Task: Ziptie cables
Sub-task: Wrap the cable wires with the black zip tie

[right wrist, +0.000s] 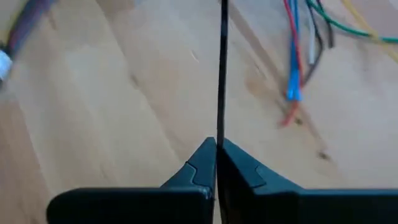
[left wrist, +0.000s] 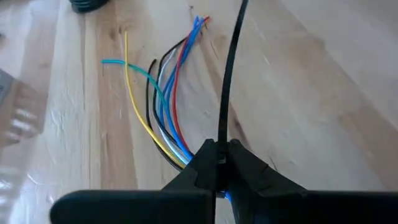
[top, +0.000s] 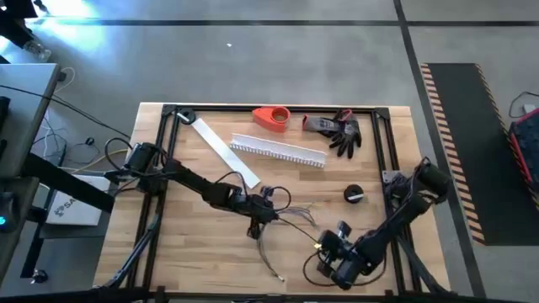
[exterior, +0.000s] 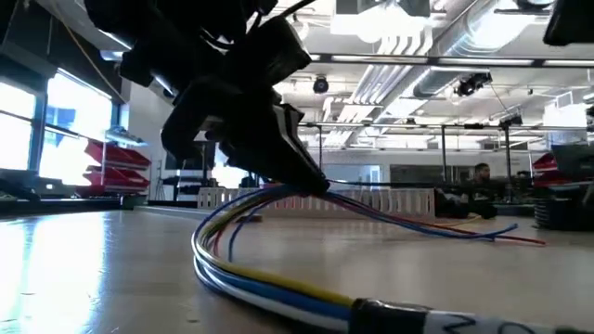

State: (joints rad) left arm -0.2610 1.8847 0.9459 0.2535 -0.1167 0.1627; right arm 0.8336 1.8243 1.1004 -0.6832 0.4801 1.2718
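Two pincers (left wrist: 219, 163) (right wrist: 216, 155) each clamped on a black zip tie (left wrist: 227, 87), cables (left wrist: 165, 112) on wood table (top: 194, 252), bright workshop behind.

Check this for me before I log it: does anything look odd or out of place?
Nothing is damaged or spilled. The cables are gathered in a ziptie at the left gripper, only their ends splayed. Each gripper, left and right, pinches a black ziptie.

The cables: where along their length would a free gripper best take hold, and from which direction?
Grip the cables where they run bunched together, just ahead of the left gripper, coming straight down. Farther out the ends splay apart on the table, so fingers would miss some strands.
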